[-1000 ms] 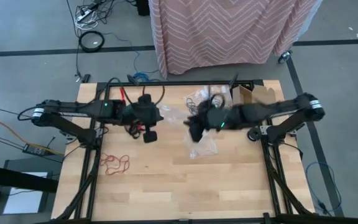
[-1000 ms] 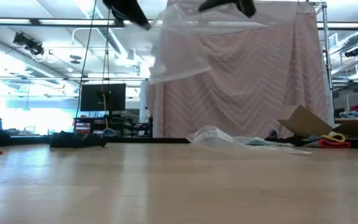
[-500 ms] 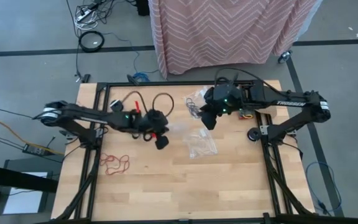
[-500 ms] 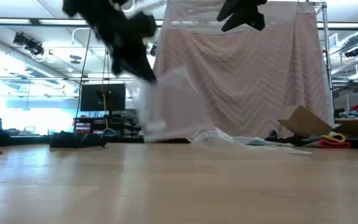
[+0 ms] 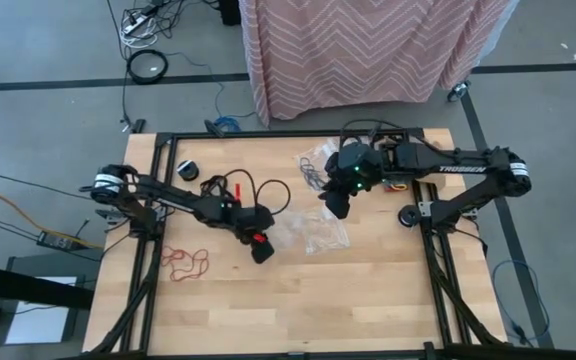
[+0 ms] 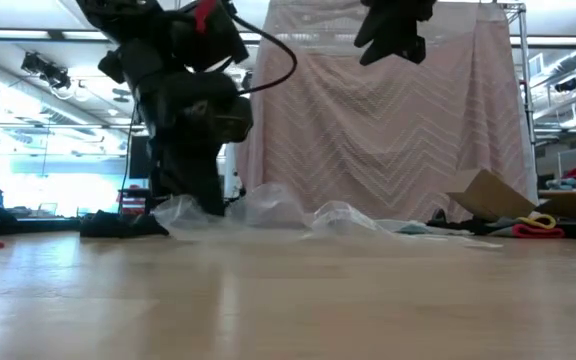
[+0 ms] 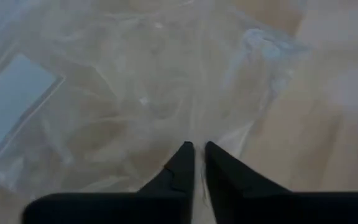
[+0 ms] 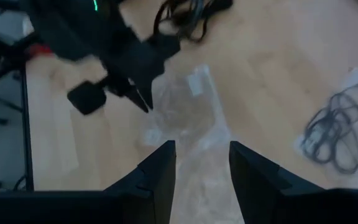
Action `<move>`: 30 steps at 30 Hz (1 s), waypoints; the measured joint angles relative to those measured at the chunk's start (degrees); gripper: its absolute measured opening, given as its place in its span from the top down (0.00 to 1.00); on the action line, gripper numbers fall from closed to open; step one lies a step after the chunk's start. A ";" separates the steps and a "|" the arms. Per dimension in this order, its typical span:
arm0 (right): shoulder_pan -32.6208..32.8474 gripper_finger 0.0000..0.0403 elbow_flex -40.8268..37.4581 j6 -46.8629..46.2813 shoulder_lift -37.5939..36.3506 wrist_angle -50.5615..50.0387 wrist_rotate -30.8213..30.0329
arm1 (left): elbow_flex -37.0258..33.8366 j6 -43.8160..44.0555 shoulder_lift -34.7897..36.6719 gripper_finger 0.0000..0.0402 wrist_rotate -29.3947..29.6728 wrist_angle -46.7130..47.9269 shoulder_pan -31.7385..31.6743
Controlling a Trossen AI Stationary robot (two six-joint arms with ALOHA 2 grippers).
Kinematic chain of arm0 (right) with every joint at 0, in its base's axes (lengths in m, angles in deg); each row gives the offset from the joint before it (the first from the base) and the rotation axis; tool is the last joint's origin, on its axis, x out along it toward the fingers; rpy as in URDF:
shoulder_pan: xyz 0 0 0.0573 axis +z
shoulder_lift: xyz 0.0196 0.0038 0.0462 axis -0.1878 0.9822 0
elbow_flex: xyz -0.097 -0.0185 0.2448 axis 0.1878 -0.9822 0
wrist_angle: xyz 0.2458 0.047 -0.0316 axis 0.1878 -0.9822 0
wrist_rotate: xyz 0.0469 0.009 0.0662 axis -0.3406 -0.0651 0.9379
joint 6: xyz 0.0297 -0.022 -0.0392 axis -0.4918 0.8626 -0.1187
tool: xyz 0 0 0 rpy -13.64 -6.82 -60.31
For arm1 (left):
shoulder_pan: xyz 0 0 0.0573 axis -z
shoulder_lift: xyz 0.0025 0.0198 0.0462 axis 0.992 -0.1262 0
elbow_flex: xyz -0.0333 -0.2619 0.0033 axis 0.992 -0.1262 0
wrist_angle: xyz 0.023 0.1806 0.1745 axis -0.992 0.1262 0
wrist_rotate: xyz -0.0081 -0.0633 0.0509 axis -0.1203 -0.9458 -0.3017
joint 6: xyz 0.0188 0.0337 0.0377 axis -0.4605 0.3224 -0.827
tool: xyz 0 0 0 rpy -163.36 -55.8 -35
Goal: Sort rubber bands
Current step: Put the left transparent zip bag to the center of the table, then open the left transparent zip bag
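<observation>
A clear crinkly bag (image 5: 313, 232) lies crumpled on the table's middle, also seen in the low view (image 6: 268, 210). My left gripper (image 5: 265, 250) is low at its left end, tips by the film (image 7: 198, 152), fingers a narrow gap apart. My right gripper (image 5: 333, 205) hangs high over the far middle, open and empty (image 8: 201, 155). Red rubber bands (image 5: 185, 262) lie near the left side. Black rubber bands (image 5: 311, 170) rest on another clear bag at the far middle (image 8: 334, 134). My left gripper slants down onto the left end of the clear bag (image 7: 166, 124), which lies on the table. I cannot tell whether its fingertips touch the film.
A cardboard box (image 5: 400, 152) stands at the far right. A pink chevron cloth (image 5: 368, 50) hangs beyond the far edge. Black frame rails (image 5: 148, 270) run along both sides. The near half of the tabletop (image 5: 298, 310) is bare wood.
My left gripper has sunk toward the table and the near edge, rolling its wrist, and has brought the bag down with it. The bag hung lifted and spread; now it lies crumpled on the wood. My right gripper has drawn back toward the right and stayed high.
</observation>
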 joint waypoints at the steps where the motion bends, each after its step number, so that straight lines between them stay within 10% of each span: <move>1: 0.00 0.65 -0.64 0.22 0.01 -0.01 0.69 | 0.00 1.16 0.26 0.85 -0.22 -0.97 -0.07; 19: -4.53 0.53 -18.08 -1.96 -0.07 20.29 19.15 | 0.04 15.94 1.92 0.35 -20.36 -8.61 -4.41; 30: -5.66 0.60 -32.27 -6.39 -0.07 28.81 20.08 | 0.09 11.42 14.55 0.44 8.08 -7.35 -5.31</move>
